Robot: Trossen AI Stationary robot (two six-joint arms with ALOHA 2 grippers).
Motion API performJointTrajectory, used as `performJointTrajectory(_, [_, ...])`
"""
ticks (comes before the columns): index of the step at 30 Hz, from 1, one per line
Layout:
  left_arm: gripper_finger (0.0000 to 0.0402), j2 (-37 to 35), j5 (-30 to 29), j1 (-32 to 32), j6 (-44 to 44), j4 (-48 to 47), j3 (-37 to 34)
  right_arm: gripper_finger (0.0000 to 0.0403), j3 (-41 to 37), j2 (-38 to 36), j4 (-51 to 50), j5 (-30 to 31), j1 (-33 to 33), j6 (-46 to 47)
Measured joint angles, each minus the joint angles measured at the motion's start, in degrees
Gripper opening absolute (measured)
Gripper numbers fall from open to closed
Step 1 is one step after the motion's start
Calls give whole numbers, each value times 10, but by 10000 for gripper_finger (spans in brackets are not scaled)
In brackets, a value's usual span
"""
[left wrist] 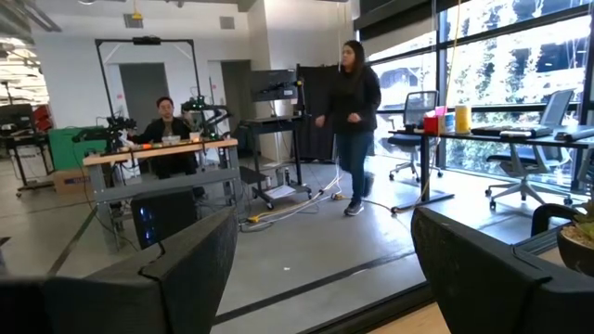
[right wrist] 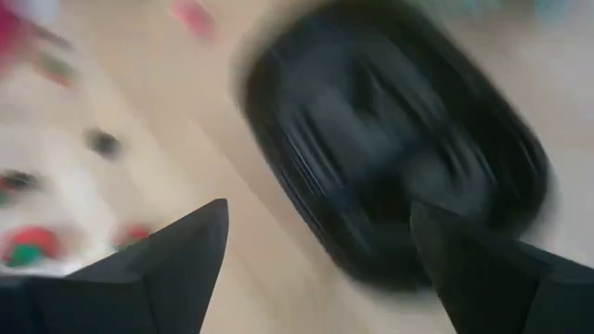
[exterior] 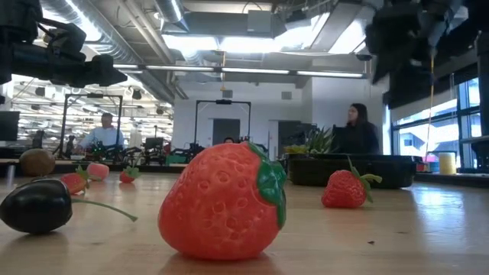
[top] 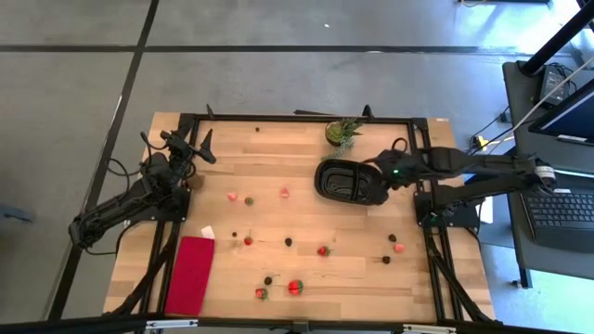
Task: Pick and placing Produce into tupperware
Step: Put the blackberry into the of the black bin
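The produce lies scattered on the wooden table: red strawberry-like pieces (top: 295,288) (top: 322,250), pink ones (top: 232,197) (top: 399,247) and dark berries (top: 288,241) (top: 386,260). The black oval tupperware (top: 339,181) rests flat near the far right. My right gripper (top: 373,182) hovers over its right end, open and holding nothing; the blurred right wrist view looks down on the tupperware (right wrist: 390,148) past my right gripper (right wrist: 316,260). My left gripper (top: 200,146) is raised at the far left, open, and faces the room in its own wrist view (left wrist: 325,269).
A green spiky potted plant (top: 343,132) stands just beyond the tupperware at the far edge. A flat red cloth (top: 190,274) lies at the near left. In the low view a large strawberry (exterior: 221,202) and a dark piece (exterior: 34,205) sit close by. People are in the room beyond.
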Motion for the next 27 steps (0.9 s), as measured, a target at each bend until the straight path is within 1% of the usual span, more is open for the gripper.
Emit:
performJointTrajectory(1, [315, 0, 0, 0, 0, 0, 0, 337, 13, 19, -39, -12, 1, 12])
performJointTrajectory(3, [315, 0, 0, 0, 0, 0, 0, 337, 25, 50, -85, -48, 9, 28])
performJointTrajectory(6, [315, 0, 0, 0, 0, 0, 0, 337, 21, 87, -93, -106, 29, 47])
performJointTrajectory(8, [315, 0, 0, 0, 0, 0, 0, 337, 14, 110, -90, -128, 49, 58])
performJointTrajectory(15, [315, 0, 0, 0, 0, 0, 0, 337, 9, 181, -91, -130, 123, 78])
performJointTrajectory(20, [315, 0, 0, 0, 0, 0, 0, 337, 9, 227, -91, -105, 169, 107])
performJointTrajectory(25, [315, 0, 0, 0, 0, 0, 0, 337, 9, 274, -91, -107, 209, 139])
performJointTrajectory(27, [315, 0, 0, 0, -1, 0, 0, 337, 9, 287, -91, -116, 224, 158])
